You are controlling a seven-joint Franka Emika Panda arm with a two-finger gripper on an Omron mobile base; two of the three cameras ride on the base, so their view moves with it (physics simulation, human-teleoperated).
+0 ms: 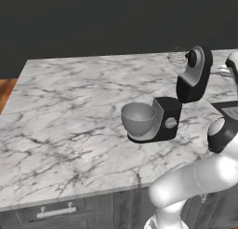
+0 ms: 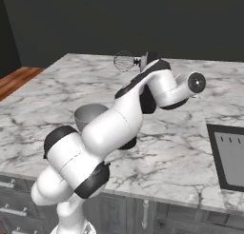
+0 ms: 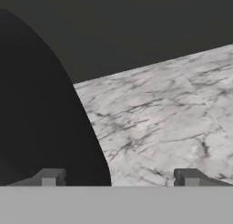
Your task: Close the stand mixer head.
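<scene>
Stand mixer head, the rounded oblong black arm with a grey underside and a wire whisk at its tip, is tipped up and back on the marble counter, at about one o'clock from the grey metal bowl in the left base view, with the black base and its grey knob directly below it. In the hand view its black shell bulges in from nine o'clock, very close, and my gripper has its two dark fingertips spread wide with nothing between them; whether the left tip touches the shell I cannot tell. My worry is the contact point: the surface is rounded and smooth, so a push that lands off-centre could let a fingertip slide off sideways and leave the head up. A push aimed more across than downward could shove the whole mixer over the smooth marble instead of turning the hinge. If I come down too fast, the whisk may strike the bowl rim.
</scene>
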